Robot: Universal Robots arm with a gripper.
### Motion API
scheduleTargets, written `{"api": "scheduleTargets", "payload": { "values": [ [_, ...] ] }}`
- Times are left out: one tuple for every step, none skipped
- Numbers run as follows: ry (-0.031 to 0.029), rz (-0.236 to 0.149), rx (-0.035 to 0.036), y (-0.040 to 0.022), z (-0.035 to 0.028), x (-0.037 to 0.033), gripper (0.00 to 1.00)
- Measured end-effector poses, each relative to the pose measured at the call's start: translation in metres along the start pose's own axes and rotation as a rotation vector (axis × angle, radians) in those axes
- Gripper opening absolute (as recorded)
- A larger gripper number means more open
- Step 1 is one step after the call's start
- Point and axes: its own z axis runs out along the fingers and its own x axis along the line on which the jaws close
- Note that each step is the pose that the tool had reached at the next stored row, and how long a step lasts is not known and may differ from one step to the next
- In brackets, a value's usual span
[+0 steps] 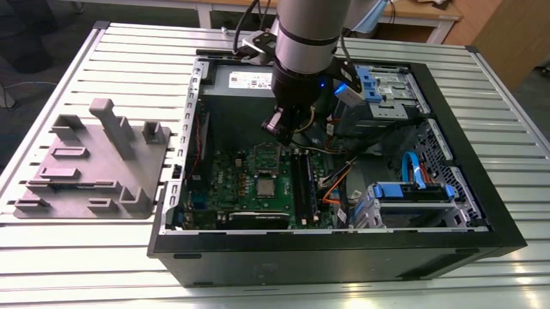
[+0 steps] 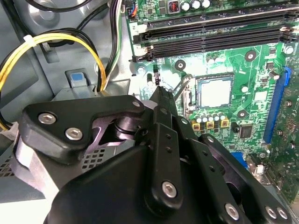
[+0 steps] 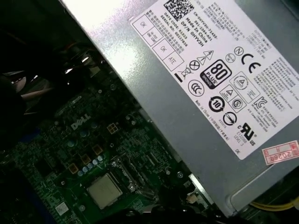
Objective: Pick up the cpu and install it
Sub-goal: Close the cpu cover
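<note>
The arm hangs vertical, its gripper [image 1: 277, 131] pointing down, fingers [image 2: 161, 100] seemingly pressed together

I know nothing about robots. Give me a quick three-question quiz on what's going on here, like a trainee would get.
1. True or false: the small silver chip lies outside the computer case, on the table.
2. Where does the claw hang? A: over the open computer case. B: over the grey plastic stand. C: over bare table slats.
3. Fill in: the circuit board that the chip sits on, beside the big grey box with a white label, is coloured ____.

Key: 1 false, it sits in its socket on the board inside the case. 2 A. 3 green.
</note>
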Motion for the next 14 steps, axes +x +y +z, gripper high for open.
{"api": "scheduleTargets", "payload": {
  "values": [
    [0.0000, 0.000, 0.0000, -0.0004, -0.0006, 0.0005, 0.11],
    [-0.0001, 0.000, 0.0000, -0.0005, -0.0008, 0.0008, 0.11],
    [-0.0001, 0.000, -0.0001, -0.0008, -0.0009, 0.0012, 0.11],
    [-0.0001, 0.000, 0.0000, -0.0010, -0.0011, 0.0017, 0.11],
    [-0.0001, -0.001, 0.0001, -0.0013, -0.0012, 0.0023, 0.11],
    [-0.0001, -0.001, 0.0001, -0.0018, -0.0012, 0.0030, 0.11],
    [-0.0002, -0.001, 0.0002, -0.0024, -0.0012, 0.0038, 0.11],
    [-0.0001, -0.002, 0.0002, -0.0030, -0.0013, 0.0048, 0.11],
    [-0.0001, -0.002, 0.0002, -0.0037, -0.0013, 0.0058, 0.11],
    [-0.0002, -0.003, 0.0002, -0.0046, -0.0013, 0.0070, 0.11],
    [-0.0002, -0.003, 0.0002, -0.0054, -0.0013, 0.0082, 0.11],
    [-0.0001, -0.004, 0.0002, -0.0064, -0.0013, 0.0096, 0.11],
    [-0.0001, -0.004, 0.0002, -0.0074, -0.0013, 0.0108, 0.11],
    [-0.0001, -0.005, 0.0002, -0.0083, -0.0014, 0.0121, 0.11]
  ]
}}
